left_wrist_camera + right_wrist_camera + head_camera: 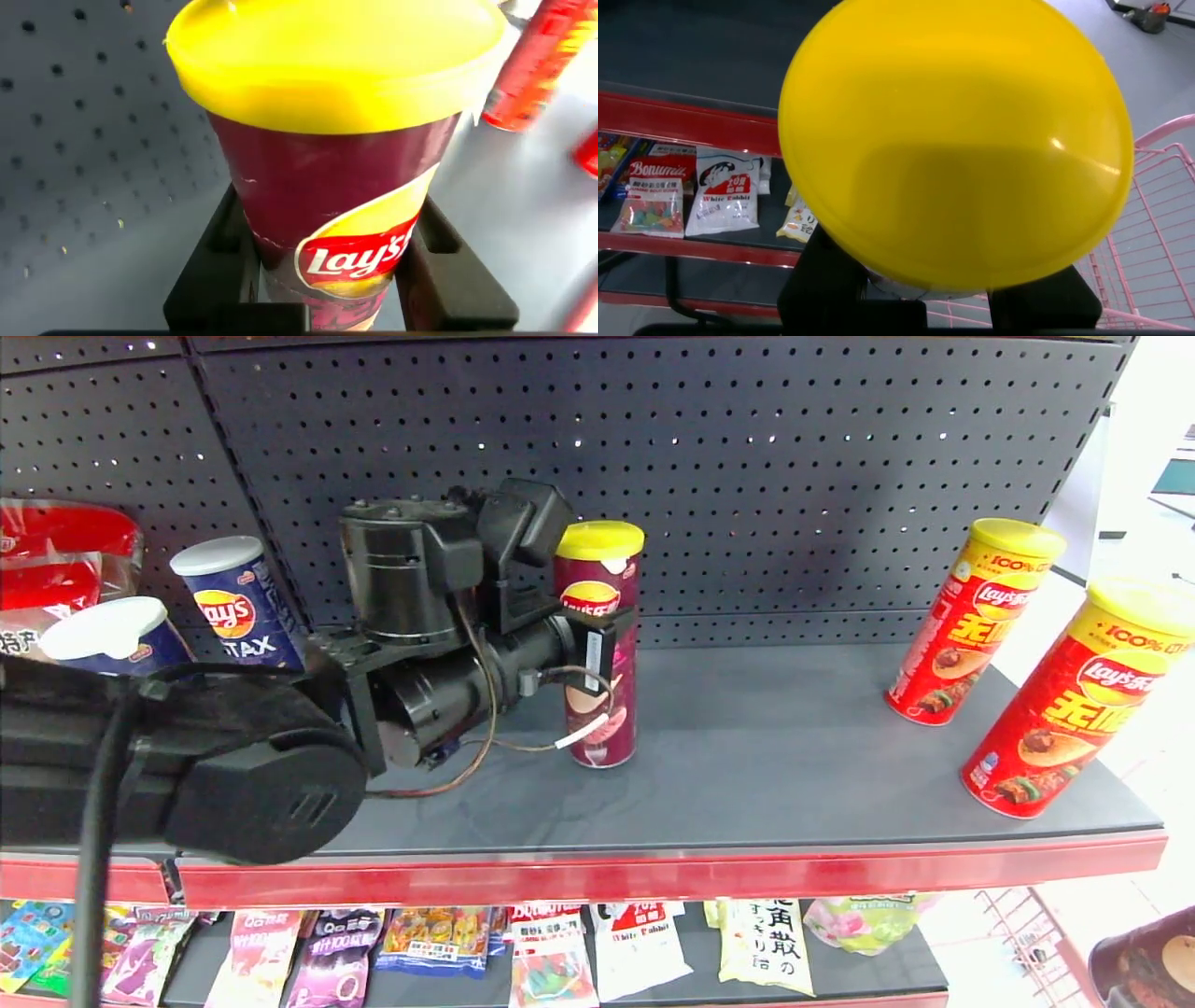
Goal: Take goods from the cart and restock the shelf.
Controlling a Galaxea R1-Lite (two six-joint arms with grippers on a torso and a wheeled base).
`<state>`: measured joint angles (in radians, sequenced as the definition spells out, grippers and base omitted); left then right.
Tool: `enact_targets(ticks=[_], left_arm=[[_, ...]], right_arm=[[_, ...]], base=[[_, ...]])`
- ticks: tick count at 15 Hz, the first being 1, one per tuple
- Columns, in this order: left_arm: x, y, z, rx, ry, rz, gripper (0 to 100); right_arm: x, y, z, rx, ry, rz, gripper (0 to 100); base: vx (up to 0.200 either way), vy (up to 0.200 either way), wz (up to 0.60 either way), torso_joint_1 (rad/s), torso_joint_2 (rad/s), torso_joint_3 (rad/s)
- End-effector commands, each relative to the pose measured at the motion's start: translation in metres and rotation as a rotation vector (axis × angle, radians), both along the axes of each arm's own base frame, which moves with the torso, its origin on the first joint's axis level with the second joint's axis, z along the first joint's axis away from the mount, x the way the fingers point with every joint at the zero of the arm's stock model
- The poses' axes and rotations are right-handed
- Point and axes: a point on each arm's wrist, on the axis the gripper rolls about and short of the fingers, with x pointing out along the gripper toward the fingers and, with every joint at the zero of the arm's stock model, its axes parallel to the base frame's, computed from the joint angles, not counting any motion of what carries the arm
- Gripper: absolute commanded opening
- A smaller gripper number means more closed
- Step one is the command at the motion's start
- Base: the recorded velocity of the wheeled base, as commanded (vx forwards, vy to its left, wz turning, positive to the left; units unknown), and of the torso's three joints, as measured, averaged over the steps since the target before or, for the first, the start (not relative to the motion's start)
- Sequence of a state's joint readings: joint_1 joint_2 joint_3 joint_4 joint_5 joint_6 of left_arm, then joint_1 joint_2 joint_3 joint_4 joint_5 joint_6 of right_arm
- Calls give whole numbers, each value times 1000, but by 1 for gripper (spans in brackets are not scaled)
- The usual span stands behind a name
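Maroon can [601, 733] is held upright by left gripper [605, 658], frame ctr, on grey shelf [766, 756]. If released off-square, it could be tipped. Second can [957, 140], clamped in right gripper [934, 303], could be knocked vs. shelf lip [653, 875].

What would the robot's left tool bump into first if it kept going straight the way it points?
The left tool is shut on the maroon cardboard chip tube with a yellow lid. Past it, probably bare grey metal shelf, then maybe a red chip tube; depth is unclear.
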<state>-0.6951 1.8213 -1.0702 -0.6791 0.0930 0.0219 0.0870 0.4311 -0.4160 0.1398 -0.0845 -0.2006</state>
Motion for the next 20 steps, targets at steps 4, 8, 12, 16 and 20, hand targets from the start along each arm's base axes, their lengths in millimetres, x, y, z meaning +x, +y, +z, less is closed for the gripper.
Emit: enact_targets(ticks=[4, 8, 12, 16, 20], left_arm=[[-45, -8, -6, -18, 32, 21, 0], [-48, -15, -26, -18, 36, 1, 0], [-40, -22, -35, -39, 12, 10, 0], [-42, -21, -34, -28, 10, 9, 0], [-45, -24, -36, -20, 7, 29, 0]], right_arm=[[0, 0, 0, 0, 0, 1, 0], [0, 0, 1, 0, -3, 1, 0], [0, 0, 1, 0, -5, 1, 0], [0, 0, 4, 1, -11, 1, 0], [0, 0, 5, 1, -11, 1, 0]], base=[[0, 0, 0, 0, 0, 0], [0, 0, 0, 0, 0, 0], [0, 0, 0, 0, 0, 0], [0, 0, 0, 0, 0, 0], [0, 0, 0, 0, 0, 0]])
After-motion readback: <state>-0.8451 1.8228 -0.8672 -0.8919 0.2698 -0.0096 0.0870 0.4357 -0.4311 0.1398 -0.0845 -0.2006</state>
